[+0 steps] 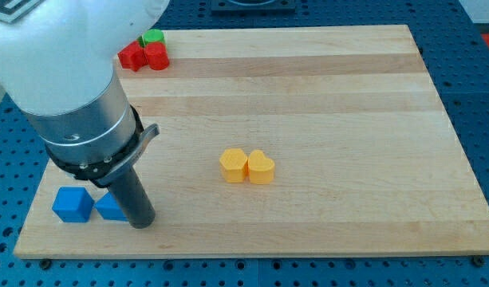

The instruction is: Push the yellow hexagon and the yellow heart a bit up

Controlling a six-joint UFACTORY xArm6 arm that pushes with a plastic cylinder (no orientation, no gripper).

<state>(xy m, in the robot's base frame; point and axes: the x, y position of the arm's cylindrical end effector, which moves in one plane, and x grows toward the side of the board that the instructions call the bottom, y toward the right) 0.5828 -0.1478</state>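
Observation:
The yellow hexagon (233, 164) and the yellow heart (261, 167) sit side by side, touching, near the middle of the wooden board (308, 96), the hexagon on the left. My tip (142, 222) rests on the board at the lower left, well to the left of and below the yellow pair. It stands right next to a blue block (111, 206) that it partly hides; its shape is unclear. A blue cube (72, 204) lies just left of that.
Two red blocks (132, 57) (156, 56) and a green block (152, 37) cluster at the board's top left corner, partly behind the arm's large white and grey body (76, 96). The board's bottom edge runs just below my tip.

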